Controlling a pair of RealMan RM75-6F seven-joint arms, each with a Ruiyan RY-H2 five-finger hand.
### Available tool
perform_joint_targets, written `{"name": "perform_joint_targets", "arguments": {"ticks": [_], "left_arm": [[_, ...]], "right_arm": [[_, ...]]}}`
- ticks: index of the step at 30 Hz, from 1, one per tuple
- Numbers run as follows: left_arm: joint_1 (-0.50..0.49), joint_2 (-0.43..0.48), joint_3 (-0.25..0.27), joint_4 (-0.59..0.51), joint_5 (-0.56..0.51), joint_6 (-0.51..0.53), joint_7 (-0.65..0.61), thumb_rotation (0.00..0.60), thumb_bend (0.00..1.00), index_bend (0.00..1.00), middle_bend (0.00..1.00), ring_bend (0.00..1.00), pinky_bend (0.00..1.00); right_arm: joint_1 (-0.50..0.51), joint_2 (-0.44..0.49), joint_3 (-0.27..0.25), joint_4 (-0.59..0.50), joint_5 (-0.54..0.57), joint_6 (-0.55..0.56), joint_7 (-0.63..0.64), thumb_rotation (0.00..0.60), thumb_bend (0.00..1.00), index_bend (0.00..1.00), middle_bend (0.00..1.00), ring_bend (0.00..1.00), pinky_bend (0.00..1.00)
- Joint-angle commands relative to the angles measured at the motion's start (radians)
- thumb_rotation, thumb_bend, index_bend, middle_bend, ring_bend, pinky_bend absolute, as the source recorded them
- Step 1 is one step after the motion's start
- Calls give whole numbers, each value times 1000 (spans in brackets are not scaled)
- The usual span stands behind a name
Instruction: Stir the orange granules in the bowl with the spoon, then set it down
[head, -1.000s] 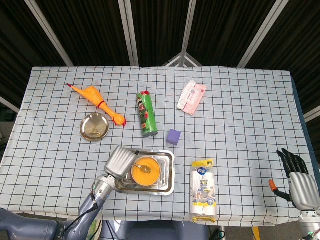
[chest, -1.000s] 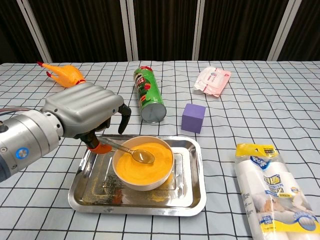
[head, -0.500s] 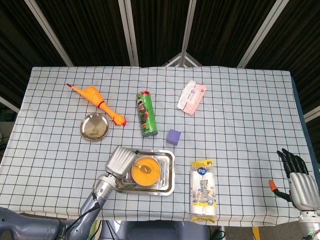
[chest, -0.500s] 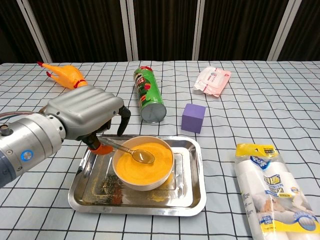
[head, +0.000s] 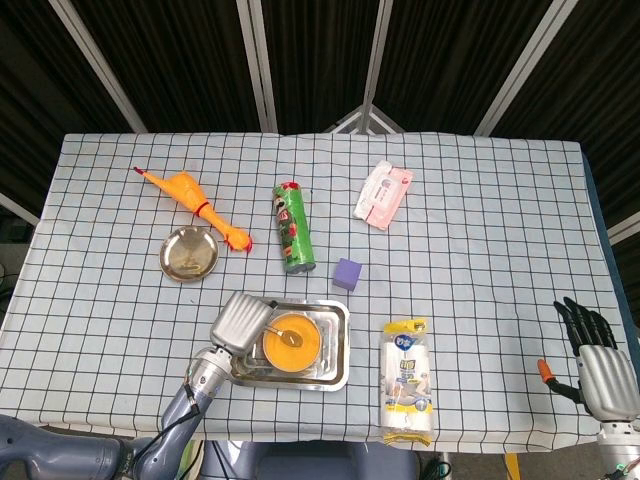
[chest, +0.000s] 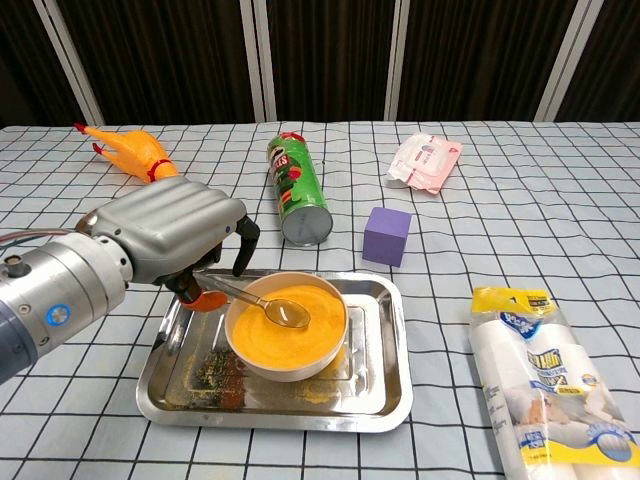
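Spoon barely shifts between these last beats: its scoop sits in the orange granules at the bowl centre, handle running out toward ten o'clock over the rim. My left hand has barely moved, fingers curled down around the orange-tipped handle end; I read that as holding it, though the contact itself is hidden under the palm. So the stirring looks small or winding down, and setting the spoon down is not yet done. Bowl stays in the steel tray, spilled grains on the tray floor. Off at three o'clock on the worktop edge, my right hand hangs idle, fingers apart, holding nothing. Farther at twelve o'clock, the chip can and purple cube sit undisturbed.
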Motion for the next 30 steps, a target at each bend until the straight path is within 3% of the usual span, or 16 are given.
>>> {"name": "perform_joint_targets", "arguments": {"ticks": [1,30], "left_arm": [[1,-3,2,4,1,1,-2,600,394,526,1000,983,950],[8,-1,-2,28,10,-1,-30,600,425,518,999,982,950]], "right_arm": [[0,0,0,0,-1,1,1,600,404,0,0,0,0],[0,-2,0,2,1,-1,-1,600,405,0,0,0,0]]}}
